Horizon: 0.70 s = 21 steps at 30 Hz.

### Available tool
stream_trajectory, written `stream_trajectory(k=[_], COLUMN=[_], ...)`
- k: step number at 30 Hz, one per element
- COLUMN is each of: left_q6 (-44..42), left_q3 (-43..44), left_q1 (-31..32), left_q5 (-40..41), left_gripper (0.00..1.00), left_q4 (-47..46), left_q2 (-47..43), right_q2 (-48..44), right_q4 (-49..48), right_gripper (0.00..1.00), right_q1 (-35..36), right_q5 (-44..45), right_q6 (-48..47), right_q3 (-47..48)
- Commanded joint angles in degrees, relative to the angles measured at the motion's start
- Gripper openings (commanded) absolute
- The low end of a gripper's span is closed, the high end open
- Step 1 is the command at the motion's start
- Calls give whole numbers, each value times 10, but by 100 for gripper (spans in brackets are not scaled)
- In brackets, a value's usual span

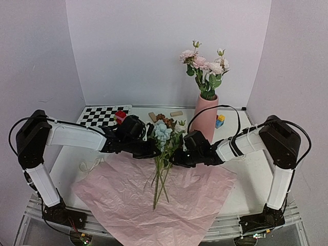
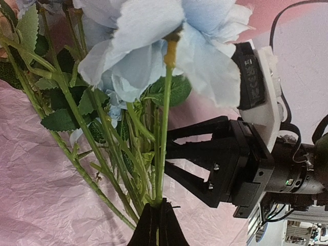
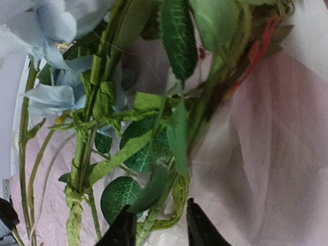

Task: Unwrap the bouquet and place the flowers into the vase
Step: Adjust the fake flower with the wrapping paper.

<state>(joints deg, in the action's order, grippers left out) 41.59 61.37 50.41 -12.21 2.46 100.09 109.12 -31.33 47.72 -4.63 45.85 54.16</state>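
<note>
The left claw [image 1: 151, 147] is pinching the flowers [image 1: 163, 132] by their stems, its fingers pressed together. The blue and brown blooms are rising above it and the stem ends are hanging below toward the pink paper sheet [image 1: 154, 205]. The right claw [image 1: 172, 156] is reaching in from the other side at about the same height on the stems. The bunch is hanging over the middle of the table [image 1: 251, 187]. The vase [image 1: 206, 120] is standing upright near the far edge, right of middle, well apart from the left claw, with pink blooms [image 1: 205, 64] sticking out of it.

The left wrist view is showing what the top view is hiding: the left claw [image 2: 158, 207] closed on several stems, and the right claw [image 2: 166, 154] facing it, fingers apart, tips at the stems. The right wrist view is showing stems and leaves lying between the spread fingers of the right claw [image 3: 156, 218]; whether they are pressing the stems I cannot tell. Only the top view is showing most of the vase
</note>
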Motion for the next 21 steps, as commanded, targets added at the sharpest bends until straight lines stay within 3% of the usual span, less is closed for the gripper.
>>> stream_trajectory(k=[1,5,13,15,19,21], left_q6=[-32,-4,58,48,35,33], left_q3=[28,61,51,51,50,42], left_q1=[-3,-8,-15,-15,-15,-16], left_q5=[-17,-30,10,10,36,64], left_gripper=[0,0,0,0,0,0], left_q4=[-8,35,81,87,81,58], left_q2=[22,27,-8,-6,4,0], right_q2=[13,-9,-63,-55,-39,-33], right_q4=[35,187,311,312,293,294], right_gripper=[16,1,0,4,27,30], right_q1=[-7,-33,-38,-38,-38,-37], right_q5=[27,-1,45,34,7,-16], right_q6=[0,-5,-22,-36,-67,-84], right_q3=[52,105,152,166,187,216])
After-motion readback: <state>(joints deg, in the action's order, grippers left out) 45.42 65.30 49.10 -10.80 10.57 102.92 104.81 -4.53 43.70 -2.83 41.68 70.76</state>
